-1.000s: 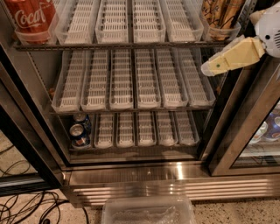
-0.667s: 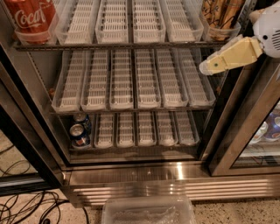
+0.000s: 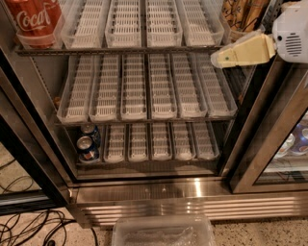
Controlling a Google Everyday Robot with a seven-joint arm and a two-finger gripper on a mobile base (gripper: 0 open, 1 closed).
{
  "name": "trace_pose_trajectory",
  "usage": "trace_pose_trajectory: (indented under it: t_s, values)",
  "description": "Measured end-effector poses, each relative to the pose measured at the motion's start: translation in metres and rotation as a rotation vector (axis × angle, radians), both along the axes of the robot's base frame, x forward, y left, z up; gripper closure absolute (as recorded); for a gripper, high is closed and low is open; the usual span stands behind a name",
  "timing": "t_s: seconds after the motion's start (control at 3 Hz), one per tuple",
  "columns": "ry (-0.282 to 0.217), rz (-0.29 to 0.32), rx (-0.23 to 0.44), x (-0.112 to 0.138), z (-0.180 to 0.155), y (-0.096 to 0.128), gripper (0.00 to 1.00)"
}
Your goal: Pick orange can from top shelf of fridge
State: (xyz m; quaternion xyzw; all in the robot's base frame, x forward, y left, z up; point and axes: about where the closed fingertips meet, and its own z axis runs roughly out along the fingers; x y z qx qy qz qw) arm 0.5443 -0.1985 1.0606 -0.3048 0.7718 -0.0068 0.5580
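Note:
The orange can [image 3: 244, 14], shiny copper-orange with dark squiggles, stands at the far right end of the top shelf [image 3: 120, 49] of the fridge [image 3: 144, 187], cut off by the top edge of the view. My gripper [image 3: 220, 58], cream-coloured on a white wrist, comes in from the right. Its tip is just below and in front of the can, at the level of the shelf's front edge. It holds nothing that I can see.
A red Coca-Cola can [image 3: 33, 19] stands at the top shelf's left end. Two small blue cans [image 3: 86, 144] sit at the bottom rack's left. The open glass door [image 3: 274, 139] stands at the left. A clear plastic bin [image 3: 163, 233] and cables [image 3: 29, 226] lie on the floor.
My gripper has moved a little to the left and up, closer to the top shelf's front edge below the orange can. The cans have not moved.

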Motion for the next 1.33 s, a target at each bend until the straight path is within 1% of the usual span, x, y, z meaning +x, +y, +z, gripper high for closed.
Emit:
trace_pose_trajectory:
  t_s: [0.33, 0.67, 1.0, 1.33]
  values:
    - [-0.073, -0.060, 0.059, 0.010, 0.015, 0.001, 0.00]
    - [-0.117, -0.137, 0.099, 0.010, 0.024, -0.005, 0.00]
    - [-0.119, -0.226, 0.128, -0.002, 0.021, -0.024, 0.00]
    - [-0.105, -0.292, 0.170, -0.014, 0.018, -0.039, 0.00]
